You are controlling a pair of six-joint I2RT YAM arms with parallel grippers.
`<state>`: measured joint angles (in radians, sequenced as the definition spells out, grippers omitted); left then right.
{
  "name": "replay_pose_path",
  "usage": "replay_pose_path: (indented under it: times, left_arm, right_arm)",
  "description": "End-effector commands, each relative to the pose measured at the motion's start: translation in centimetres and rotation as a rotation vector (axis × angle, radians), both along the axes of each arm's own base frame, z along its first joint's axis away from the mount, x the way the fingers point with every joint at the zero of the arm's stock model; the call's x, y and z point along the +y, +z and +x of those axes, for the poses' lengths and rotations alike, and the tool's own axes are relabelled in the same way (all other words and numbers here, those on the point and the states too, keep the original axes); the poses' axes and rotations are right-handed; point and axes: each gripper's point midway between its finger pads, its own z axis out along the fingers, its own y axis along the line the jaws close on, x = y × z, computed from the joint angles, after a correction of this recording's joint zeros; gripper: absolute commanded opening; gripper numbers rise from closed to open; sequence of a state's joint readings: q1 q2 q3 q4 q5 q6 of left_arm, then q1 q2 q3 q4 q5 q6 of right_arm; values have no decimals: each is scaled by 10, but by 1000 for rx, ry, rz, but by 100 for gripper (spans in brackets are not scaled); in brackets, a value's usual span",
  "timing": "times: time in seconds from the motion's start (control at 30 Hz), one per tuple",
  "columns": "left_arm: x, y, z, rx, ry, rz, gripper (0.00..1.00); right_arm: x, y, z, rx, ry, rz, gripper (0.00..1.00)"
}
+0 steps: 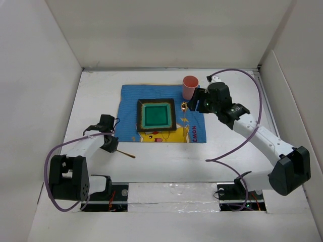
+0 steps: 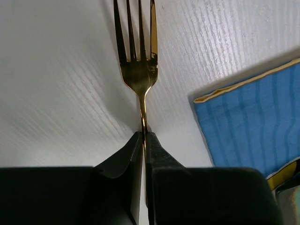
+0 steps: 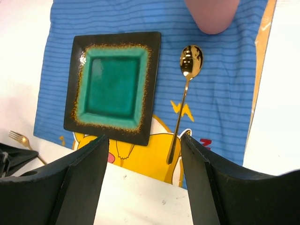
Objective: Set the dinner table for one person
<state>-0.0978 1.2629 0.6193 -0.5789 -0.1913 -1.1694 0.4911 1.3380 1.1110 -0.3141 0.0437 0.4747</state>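
nearest the arm bases, on the left, the left gripper (image 1: 113, 146) has its jaws pressed together on the thin handle of a gold fork (image 2: 140, 70). its wrist view shows the handle running between the black fingers (image 2: 124, 157) and the four tines pointing away, their tips cut off by the top edge. the part of the handle behind the fingers is hidden. from above only a short gold stub of the fork (image 1: 127, 154) pokes out toward the middle, over bare white dinner table (image 1: 166, 164), just short of the near left corner of the blue cartoon mat (image 1: 197, 130). whether the fork touches the surface i cannot tell.

farther in, the mat lies flat near the table's middle. a square dark-rimmed green plate (image 1: 156, 115) sits on it. a gold spoon (image 3: 180, 112) lies on the mat just right of the plate, bowl toward the far side, apart from the rim. the right gripper (image 1: 195, 104) hangs near that spot with its fingers spread wide and nothing between them, just right of the spoon as seen from above.

beyond, a pink cup (image 1: 190, 86) stands at the mat's far right corner; the right wrist view cuts off its top. white walls (image 1: 166, 35) close the far side.
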Motion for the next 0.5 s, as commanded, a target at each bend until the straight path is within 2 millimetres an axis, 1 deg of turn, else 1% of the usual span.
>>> replay_pose_path:
  times: [0.0,0.03,0.1,0.13,0.17,0.2,0.23,0.27,0.3,0.33,0.37,0.4,0.43,0.47]
  left_arm:
    - [1,-3,-11,17,8,6,0]
    - [1,0,-11,4,10,4,0]
    - [0,6,-12,-16,1,-2,0]
    - [0,10,-11,-25,3,-4,0]
    - [1,17,-7,-42,3,1,0]
    - [3,24,-10,-42,-2,11,0]
    - [5,31,-8,-51,-11,27,0]
    - [10,49,3,-86,-50,65,0]
    - [14,59,1,-84,-72,86,0]
    - [15,72,7,-108,-99,104,0]
    - [17,94,22,-167,-124,127,0]
    - [18,106,30,-195,-198,154,0]
    - [18,116,39,-226,-243,168,0]
    - [16,132,56,-267,-298,187,0]
  right_arm:
    - [-13,11,8,-27,-30,10,68]
    - [-19,13,13,-32,-47,13,68]
    - [-20,13,15,-26,-48,22,68]
    - [-24,14,17,-28,-56,25,68]
    - [-22,16,18,-30,-49,32,68]
    - [-21,14,18,-27,-49,31,67]
    - [-21,12,19,-21,-50,30,68]
    - [-16,12,16,-11,-25,43,67]
    - [-15,9,16,-4,-21,44,67]
    - [-15,8,16,-3,-19,45,68]
    - [-15,6,15,2,-19,43,67]
    - [-15,7,16,0,-19,44,67]
    - [-15,3,15,10,-18,41,67]
    - [-14,1,14,17,-12,41,67]
